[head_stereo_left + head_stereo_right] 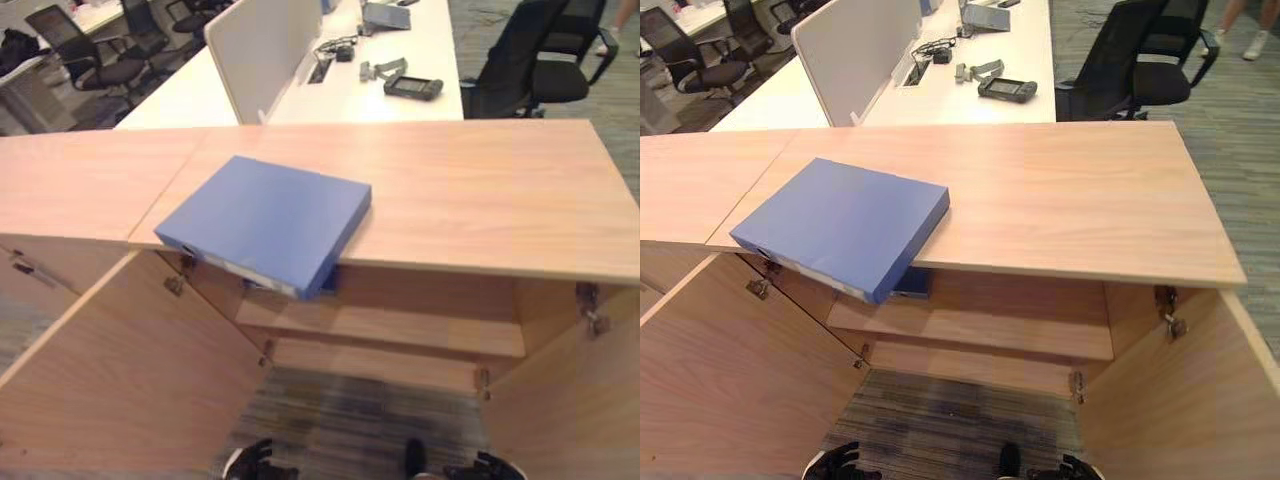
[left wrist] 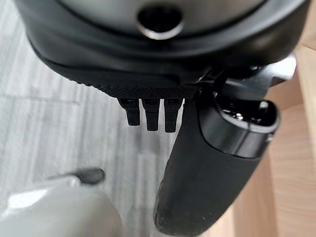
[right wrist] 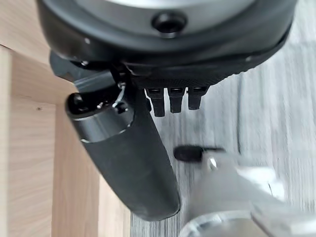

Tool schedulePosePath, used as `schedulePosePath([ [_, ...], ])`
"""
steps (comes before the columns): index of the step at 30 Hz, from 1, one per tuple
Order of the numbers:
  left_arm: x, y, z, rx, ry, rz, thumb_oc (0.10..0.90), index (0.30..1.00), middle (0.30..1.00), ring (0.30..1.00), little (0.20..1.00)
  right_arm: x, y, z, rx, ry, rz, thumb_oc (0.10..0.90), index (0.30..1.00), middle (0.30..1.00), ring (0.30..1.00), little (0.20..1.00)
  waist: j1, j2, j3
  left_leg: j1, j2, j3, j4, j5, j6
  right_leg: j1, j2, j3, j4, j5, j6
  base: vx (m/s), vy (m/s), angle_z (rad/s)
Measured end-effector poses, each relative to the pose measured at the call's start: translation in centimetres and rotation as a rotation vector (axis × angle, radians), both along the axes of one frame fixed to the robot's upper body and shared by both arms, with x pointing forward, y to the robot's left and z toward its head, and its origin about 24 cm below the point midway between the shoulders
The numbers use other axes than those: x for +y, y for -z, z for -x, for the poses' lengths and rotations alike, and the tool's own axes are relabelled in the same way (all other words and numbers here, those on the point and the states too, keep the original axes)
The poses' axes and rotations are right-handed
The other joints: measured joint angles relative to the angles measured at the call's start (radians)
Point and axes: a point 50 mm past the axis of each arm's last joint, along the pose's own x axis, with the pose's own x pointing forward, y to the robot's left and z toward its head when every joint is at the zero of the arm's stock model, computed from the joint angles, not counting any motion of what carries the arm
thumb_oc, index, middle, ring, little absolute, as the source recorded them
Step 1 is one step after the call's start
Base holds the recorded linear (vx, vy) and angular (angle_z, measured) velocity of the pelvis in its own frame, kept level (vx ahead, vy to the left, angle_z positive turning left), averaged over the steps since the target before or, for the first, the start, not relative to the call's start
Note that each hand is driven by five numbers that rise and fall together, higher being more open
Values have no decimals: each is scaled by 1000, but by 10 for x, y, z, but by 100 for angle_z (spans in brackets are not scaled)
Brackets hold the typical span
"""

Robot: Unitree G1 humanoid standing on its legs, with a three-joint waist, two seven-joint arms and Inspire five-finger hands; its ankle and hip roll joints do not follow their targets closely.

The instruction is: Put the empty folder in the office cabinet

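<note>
— Hands? 
— Left hand point(image 2: 197, 163) and right hand point(image 3: 133, 158) hang empty, fingers relaxed, seen in wrist views.
— Folder? 
— Blue folder point(image 1: 265, 222) on the cabinet point(image 1: 480, 190) top, overhanging the open shelf point(image 1: 400, 328).

Blue folder point(image 1: 265, 222) flat on wooden cabinet top point(image 1: 470, 190), overhanging front edge

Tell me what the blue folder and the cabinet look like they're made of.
Blue folder: seems to be board covered in matte plastic or paper; the surface is flat, even blue with crisp edges and no shine. Which covering it is stays unclear.

Cabinet: looks like wood-effect laminate board, light brown with a fine, regular grain on the top, open doors and inner shelf, with metal hinges.
</note>
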Motion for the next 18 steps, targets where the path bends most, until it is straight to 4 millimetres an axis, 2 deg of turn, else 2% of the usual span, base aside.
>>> schedulePosePath([
  [1, -3, 0, 0, -3, 9, 15, 800, 900, 900, 900, 900, -7, -4, -6, -20, -2, 18, 800, 900, 900, 900, 900, -2, 16, 7, -18, 35, -21, 27, 54, -34, 6, 38, -2, 14, -35, -33, 145, -206, 0],
  [2, -3, -3, -9, -28, 14, 12, 800, 900, 900, 900, 900, -9, -6, -10, -35, -3, 23, 800, 900, 900, 900, 900, -3, 1, 32, -80, 31, -67, 152, 81, -55, 9, 40, -6, 32, -49, -37, 153, -109, -2],
  [3, -2, -7, -19, -58, 22, 9, 800, 900, 900, 900, 900, -9, -7, -11, -36, 3, 23, 800, 900, 900, 900, 900, -1, -21, 50, -149, 31, -75, 264, 112, -53, 17, 36, -5, 30, -55, -45, 194, -52, 0],
  [4, -2, -7, -19, -59, 23, 9, 800, 900, 900, 900, 900, -8, -7, -15, -44, 1, 23, 800, 900, 900, 900, 900, -3, -32, 58, -171, 40, -70, 261, 113, -50, 31, 39, -5, 27, -62, -53, 233, -17, -6],
  [5, -3, -6, -18, -54, 28, 11, 800, 900, 900, 900, 900, -7, -7, -18, -50, -5, 15, 800, 900, 900, 900, 900, -2, -40, 66, -183, 59, -49, 212, 119, -44, 45, 42, -6, 15, -71, -58, 286, 46, 7],
  [6, -4, -7, -21, -60, 33, 12, 800, 900, 900, 900, 900, -4, -6, -16, -46, -1, 6, 800, 900, 900, 900, 900, -3, -43, 69, -181, 81, -20, 86, 134, -46, 63, 46, -17, -4, -74, -60, 278, 65, 18],
  [7, -6, -8, -24, -64, 50, 12, 800, 900, 900, 900, 900, -4, -5, -14, -41, 5, 4, 800, 900, 900, 900, 900, -3, -35, 71, -180, 85, -10, -29, 144, -51, 69, 56, -27, -10, -77, -52, 246, 108, 28],
  [8, -9, -7, -23, -58, 73, 11, 800, 900, 900, 900, 900, -6, -5, -12, -35, 16, 6, 800, 900, 900, 900, 900, -3, -12, 72, -163, 84, -28, -230, 152, -60, 69, 70, -34, -10, -85, -37, 165, 86, 18],
  [9, -9, -7, -24, -61, 81, 9, 800, 900, 900, 900, 900, -7, -6, -14, -32, 16, 10, 800, 900, 900, 900, 900, 0, 5, 78, -155, 81, -31, -310, 162, -58, 69, 83, -32, -10, -82, -31, 141, 82, -18],
  [11, -7, -4, -17, -36, 52, 11, 800, 900, 900, 900, 900, -8, -6, -16, -26, 10, 13, 800, 900, 900, 900, 900, 2, 27, 86, -154, 71, -34, -325, 201, -47, 74, 105, -18, -2, -78, -36, 139, 62, -41],
  [14, -8, -5, -19, -44, 66, 8, 800, 900, 900, 900, 900, -8, -5, -12, -23, 11, 12, 800, 900, 900, 900, 900, -3, 26, 87, -105, 57, -29, -305, 211, -50, 105, 103, -10, -1, -86, -45, 130, 54, -19],
  [15, -8, -5, -19, -45, 72, 6, 800, 900, 900, 900, 900, -9, -4, -7, -13, 15, 15, 800, 900, 900, 900, 900, -4, 27, 86, -39, 59, -27, -337, 214, -46, 129, 96, 11, -1, -93, -36, 113, 65, -21],
  [16, -8, -5, -18, -44, 73, 6, 800, 900, 900, 900, 900, -9, -4, -5, -8, 16, 17, 800, 900, 900, 900, 900, -7, 29, 85, -16, 58, -26, -350, 216, -43, 137, 93, 13, -1, -98, -29, 90, 55, -7],
  [17, -7, -6, -19, -48, 74, 2, 800, 900, 900, 900, 900, -10, -4, -1, 3, 20, 20, 800, 900, 900, 900, 900, -17, 51, 73, 4, 55, -22, -354, 210, -14, 148, 92, 11, -1, -106, -15, 117, 73, 12],
  [18, -6, -6, -20, -53, 72, -1, 800, 900, 900, 900, 900, -9, -3, 0, 6, 21, 17, 800, 900, 900, 900, 900, -18, 47, 73, 9, 47, -21, -354, 197, 5, 148, 88, 13, -1, -108, -6, 54, 33, 19],
])
